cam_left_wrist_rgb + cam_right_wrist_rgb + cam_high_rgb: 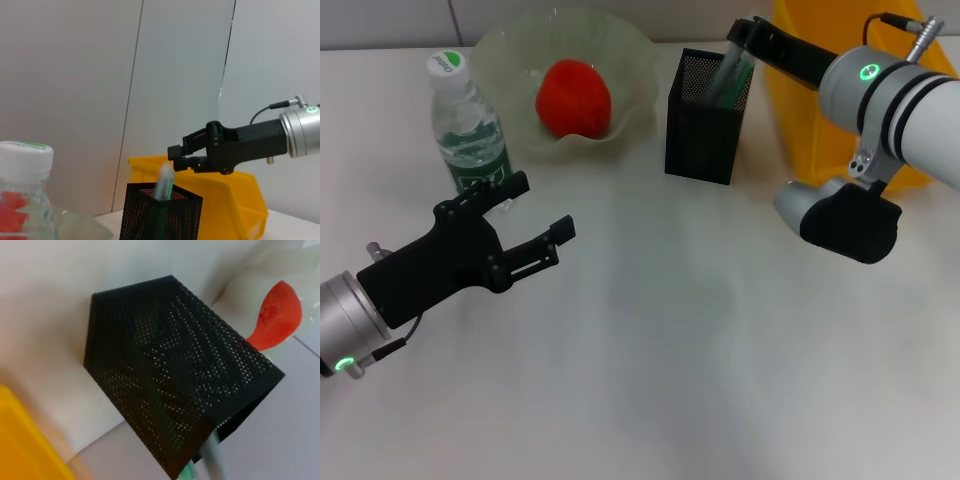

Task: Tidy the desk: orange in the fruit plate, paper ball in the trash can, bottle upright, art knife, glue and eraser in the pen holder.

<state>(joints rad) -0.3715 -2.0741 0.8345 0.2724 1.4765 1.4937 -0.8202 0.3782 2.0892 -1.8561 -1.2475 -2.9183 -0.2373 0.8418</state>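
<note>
Pen holder (706,118), a black mesh box, stands on the white desk (700,360) between the fruit plate (570,80) and the yellow trash can (810,90). 2 slim items, one green and one clear-grey, blurred so I cannot tell whether either is the art knife or the glue, lean in the holder with their upper ends sticking above the rim. The right gripper (744,36) hangs just above that rim at the items' top ends; in the left wrist view its fingers (181,150) look drawn near together just beside the items' tips, but I cannot tell whether they pinch one or stand just clear of them. The right wrist view shows the holder's mesh wall close up, with the items' ends at its mouth.

1 orange (574,97), red-orange in colour, lies inside the translucent fruit plate. 1 bottle (467,125) with a white cap and green label stands upright just beside the plate, on the robot's left side of the desk.

The left gripper (534,210) hovers over the desk in front of the bottle, its 2 black fingers (560,231) spread well apart and holding nothing; the upper finger overlaps the bottle's base in the head view
</note>
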